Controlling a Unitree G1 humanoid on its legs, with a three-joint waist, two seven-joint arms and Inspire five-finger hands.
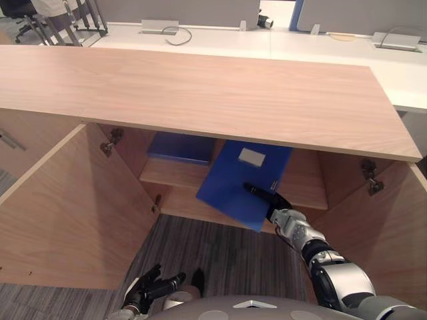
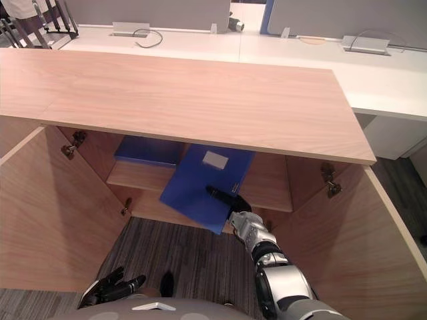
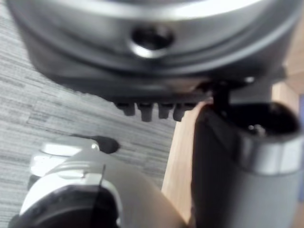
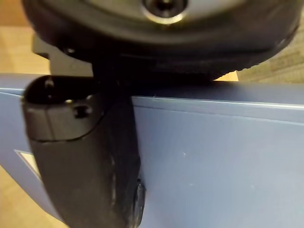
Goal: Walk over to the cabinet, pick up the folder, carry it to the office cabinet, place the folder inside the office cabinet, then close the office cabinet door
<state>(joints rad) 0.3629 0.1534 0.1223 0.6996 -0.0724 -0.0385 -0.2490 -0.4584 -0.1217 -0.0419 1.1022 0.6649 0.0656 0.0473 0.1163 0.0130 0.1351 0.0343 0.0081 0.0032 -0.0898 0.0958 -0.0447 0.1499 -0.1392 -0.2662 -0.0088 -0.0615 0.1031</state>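
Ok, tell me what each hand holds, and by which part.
The right hand grips the blue folder at its near edge, thumb on the top face. The left hand holds nothing.

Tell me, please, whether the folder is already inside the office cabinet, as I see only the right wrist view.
Observer: Only partly. The folder sits askew over the shelf, its near corner jutting past the shelf's front edge, and the right hand grips that end.
Operator: Is anything else on that shelf?
Observer: Yes, a second blue folder lies flat at the shelf's back left.
Operator: And are the doors open?
Observer: Both the left door and the right door stand wide open.
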